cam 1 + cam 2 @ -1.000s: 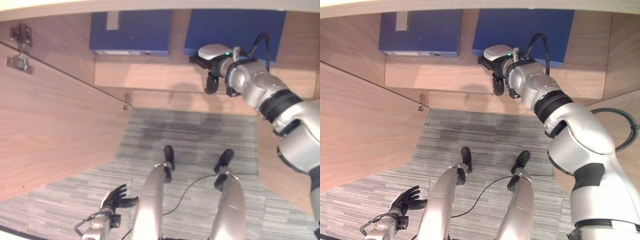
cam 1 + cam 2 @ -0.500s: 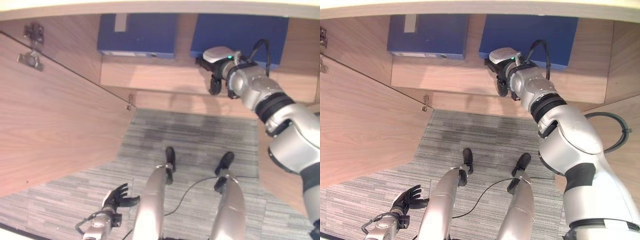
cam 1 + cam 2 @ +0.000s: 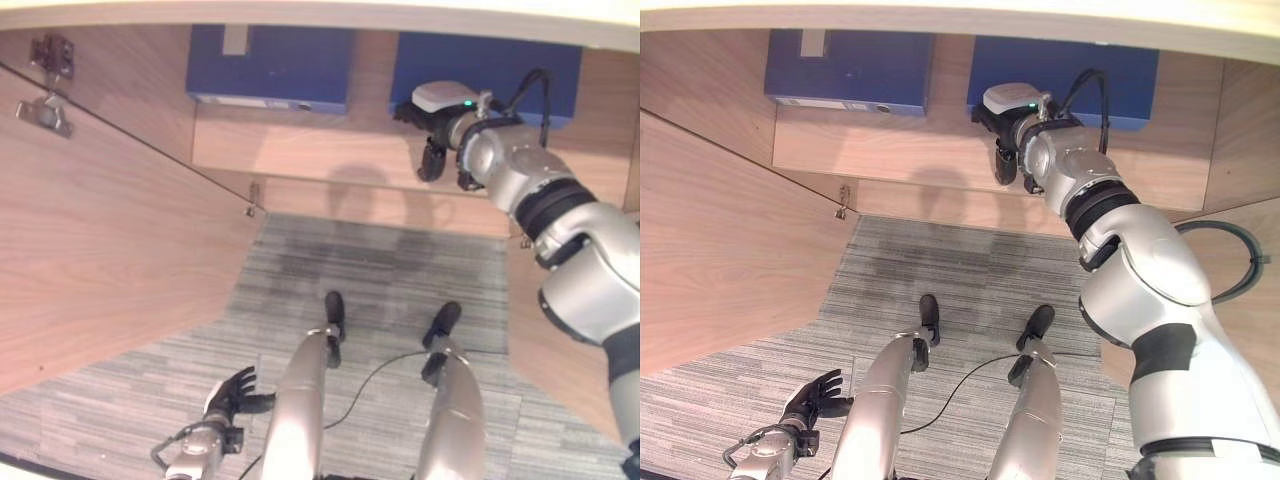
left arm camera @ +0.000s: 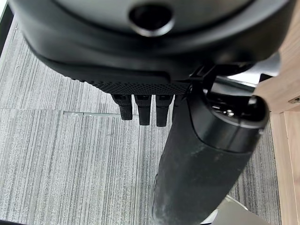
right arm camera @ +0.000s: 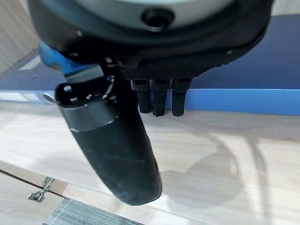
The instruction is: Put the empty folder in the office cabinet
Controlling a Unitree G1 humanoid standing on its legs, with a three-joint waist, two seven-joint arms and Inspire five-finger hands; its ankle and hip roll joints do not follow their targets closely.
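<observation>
**Right hand at the folder's near edge, inside the cabinet**

Nearest, at 7 o'clock low in the eye views: left hand (image 3: 232, 392), hanging over the grey carpet (image 3: 370, 270), fingers straight and loose, holding nothing. Idle, well apart from the work.

Mid-field, 9 o'clock: open cabinet door (image 3: 100, 250), swung wide. The way to the shelf is free.

Far, 12 to 1 o'clock: cabinet shelf (image 3: 890, 150). Right hand (image 3: 432, 152) is reached in over it, fingers straight, nothing clasped; the wrist view shows its fingertips (image 5: 159, 101) at the blue folder (image 3: 1065, 65), whether touching or just short I cannot tell.

The folder lies flat on the shelf, directly beyond the fingertips at 12 o'clock from them, long axis running 9 to 3, near edge facing the robot. A second blue folder (image 3: 270, 60) sits beside it at 11 o'clock, apart.

Judgement: placement looks all but done; a last nudge inward or a withdrawal falls to the right hand.
</observation>
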